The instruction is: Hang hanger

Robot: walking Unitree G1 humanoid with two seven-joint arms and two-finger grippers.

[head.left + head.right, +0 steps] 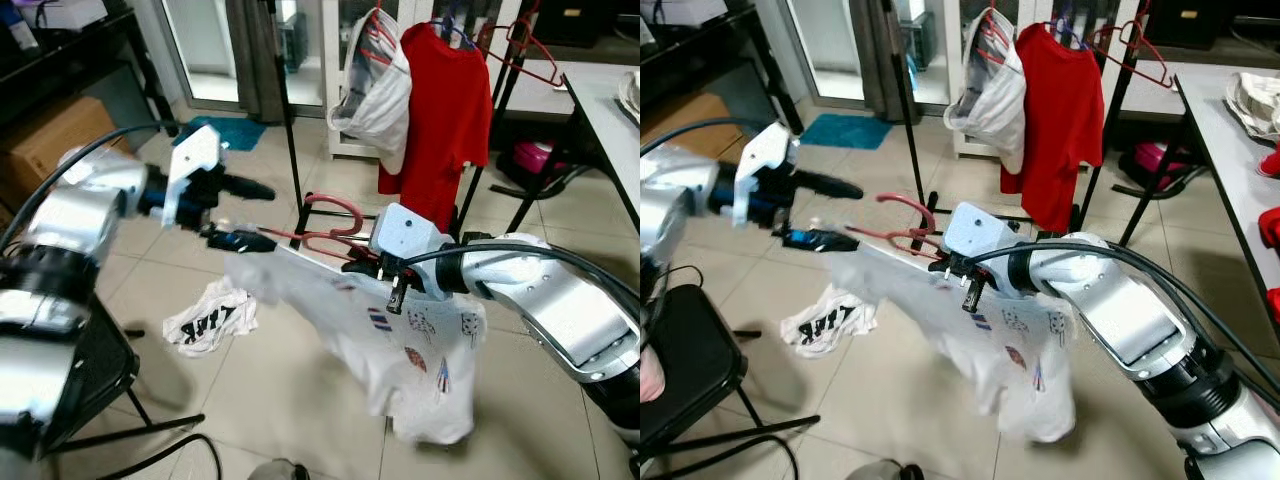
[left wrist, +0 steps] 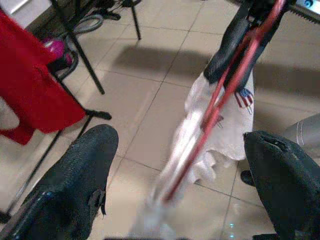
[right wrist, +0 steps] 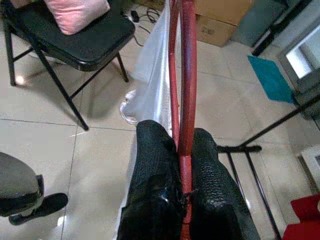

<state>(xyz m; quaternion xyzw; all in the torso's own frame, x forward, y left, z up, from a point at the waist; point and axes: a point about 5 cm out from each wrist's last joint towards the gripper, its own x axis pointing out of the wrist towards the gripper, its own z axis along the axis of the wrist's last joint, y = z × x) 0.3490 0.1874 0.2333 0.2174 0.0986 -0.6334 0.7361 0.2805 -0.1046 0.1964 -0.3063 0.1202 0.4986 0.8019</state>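
Observation:
A red wire hanger [image 1: 330, 198] carries a white printed shirt [image 1: 400, 350] that droops toward the tiled floor. My right gripper [image 1: 362, 262] is shut on the hanger near its hook; in the right wrist view both fingers [image 3: 155, 165] pinch the red wire [image 3: 187, 100]. My left gripper [image 1: 255, 214] is open at the hanger's left end, one finger above and one below it. In the left wrist view the hanger [image 2: 225, 95] runs between its spread fingers [image 2: 75, 185]. The clothes rack's pole [image 1: 290, 120] stands just behind.
On the rack hang a red shirt [image 1: 445, 110], a white garment [image 1: 380, 90] and a bare red hanger [image 1: 530, 50]. A white printed garment [image 1: 210, 320] lies on the floor. A black folding chair [image 1: 100, 370] stands at left, a table [image 1: 610, 110] at right.

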